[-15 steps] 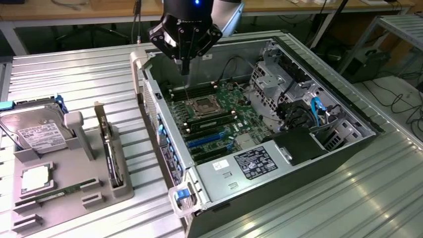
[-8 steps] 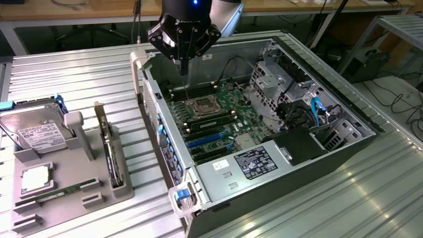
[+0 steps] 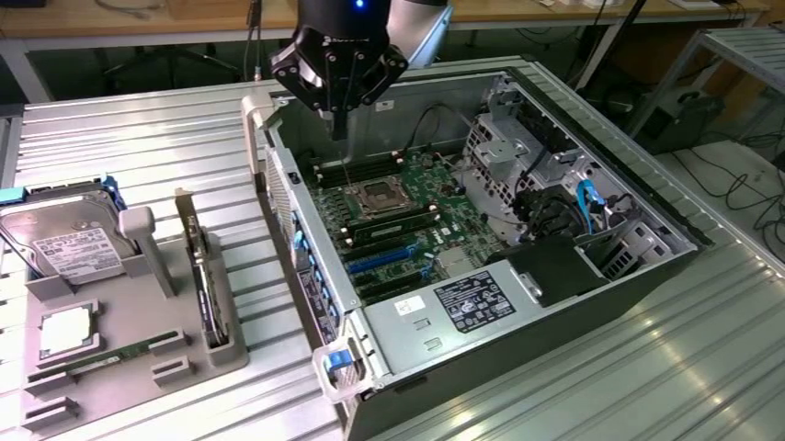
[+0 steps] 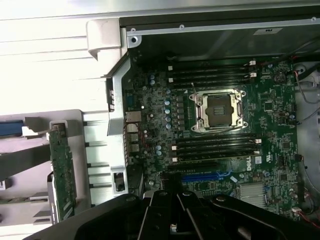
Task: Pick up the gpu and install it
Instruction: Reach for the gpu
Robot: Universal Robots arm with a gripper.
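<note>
Above the far end of the open computer case (image 3: 638, 175) the arm hangs straight down; its gripper (image 3: 340, 129) points at the motherboard (image 3: 392, 216) to the left of the CPU socket (image 3: 374, 195), fingers pressed together on nothing, tips clear of the board. The gpu (image 3: 200, 276) stands on its long edge in a slot of the grey fixture (image 3: 147, 363) on the exterior view's left, well apart from the gripper; in the wrist view the gpu (image 4: 62, 175) shows as a green card outside the case wall. A hard drive (image 3: 68, 243) sits further left in the same fixture; a strip of ribbed metal table (image 3: 257, 367) lies bare between fixture and case. Inside the case, the board's middle lies open from above; the drive cage (image 3: 503, 147) and cables crowd the exterior view's right side; the power supply (image 3: 472, 299) fills the near end.
</note>
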